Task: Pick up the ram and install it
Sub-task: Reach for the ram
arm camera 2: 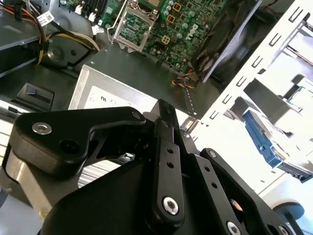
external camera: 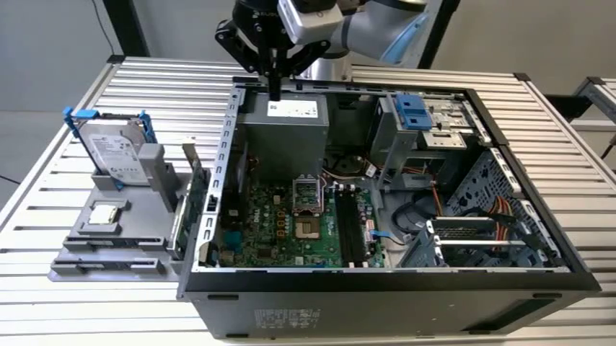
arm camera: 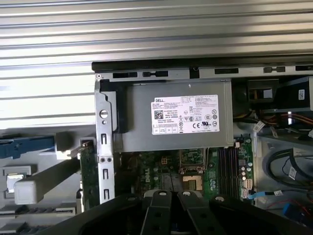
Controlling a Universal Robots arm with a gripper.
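**A:** quick q, where's the gripper (external camera: 276, 91) rn? we're squinting at the exterior view.

**B:** we see it hanging tip-down over the PSU (external camera: 284, 126), at the far end of the open PC case (external camera: 385, 281), just above the white label. can't tell if it touches. jaws look pressed together: one thin black bar in the exterior view, and in the first wrist view the two fingers (arm camera: 159, 210) sit side by side w/ barely a seam.

**A:** ok, and the ram?

**B:** we think the ram (external camera: 180, 220) is in the long, low dark holders at the front of the grey fixture (external camera: 97, 252) on the worktop (external camera: 58, 303). that's just outside the case wall, on the exterior view's left. the green strip standing on edge is the card (external camera: 199, 198) w/ the metal bracket. well apart from the gripper either way.

**A:** so not installed yet?

**B:** nope. the long black slots (external camera: 351, 231) on the mobo (external camera: 274, 227), next to the CPU socket (external camera: 306, 198), just show dark. same fixture also carries a HDD (external camera: 114, 151) in a blue caddy and a CPU chip (external camera: 104, 214) lying flat.
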